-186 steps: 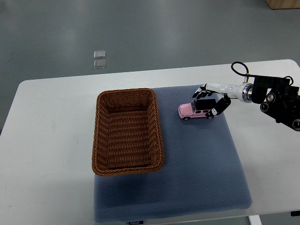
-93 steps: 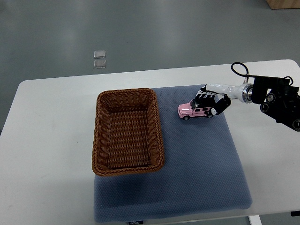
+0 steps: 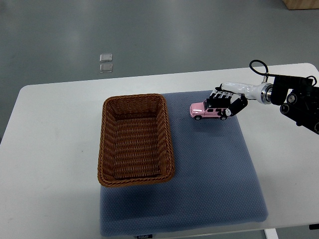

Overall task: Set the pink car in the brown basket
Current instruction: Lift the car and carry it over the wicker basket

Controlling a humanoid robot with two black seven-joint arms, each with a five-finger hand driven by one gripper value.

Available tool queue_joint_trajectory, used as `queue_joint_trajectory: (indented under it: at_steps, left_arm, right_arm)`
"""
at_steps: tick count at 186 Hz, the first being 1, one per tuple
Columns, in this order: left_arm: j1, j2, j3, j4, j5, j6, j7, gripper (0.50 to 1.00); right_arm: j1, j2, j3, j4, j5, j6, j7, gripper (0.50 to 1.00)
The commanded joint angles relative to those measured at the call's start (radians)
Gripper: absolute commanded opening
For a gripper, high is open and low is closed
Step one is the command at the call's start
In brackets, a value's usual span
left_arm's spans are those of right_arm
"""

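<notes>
Now right hand (image 3: pixel 227 101) gripping pink car (image 3: pixel 207 110), raised slightly (mat below)

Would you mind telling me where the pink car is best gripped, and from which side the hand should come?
Grip the pink car across its long flanks, over the rear of the roof, coming from the right. It sits lengthwise left to right on the blue mat with its nose toward the basket, so its narrow width suits a pinch. The right hand already closes there.

One pink car (image 3: pixel 206 110), one brown basket (image 3: pixel 135 139), one blue mat (image 3: pixel 214 184), one robot hand (image 3: pixel 227 102).
</notes>
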Motion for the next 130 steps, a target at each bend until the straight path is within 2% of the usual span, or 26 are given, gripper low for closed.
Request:
queue_joint_trajectory:
  at_steps: [1, 55, 130]
  left_arm:
    - [0.000, 0.000, 0.000, 0.001, 0.000, 0.000, 0.000, 1.000]
    - [0.000, 0.000, 0.000, 0.000, 0.000, 0.000, 0.000, 1.000]
    - [0.000, 0.000, 0.000, 0.000, 0.000, 0.000, 0.000, 1.000]
  right_arm:
    - [0.012, -0.006, 0.002, 0.000, 0.006, -0.001, 0.016, 0.500]
    - [0.081, 0.006, 0.067, 0.000, 0.040, 0.041, 0.031, 0.500]
    - [0.149, 0.137, 0.052, 0.040, 0.043, 0.093, 0.099, 0.500]
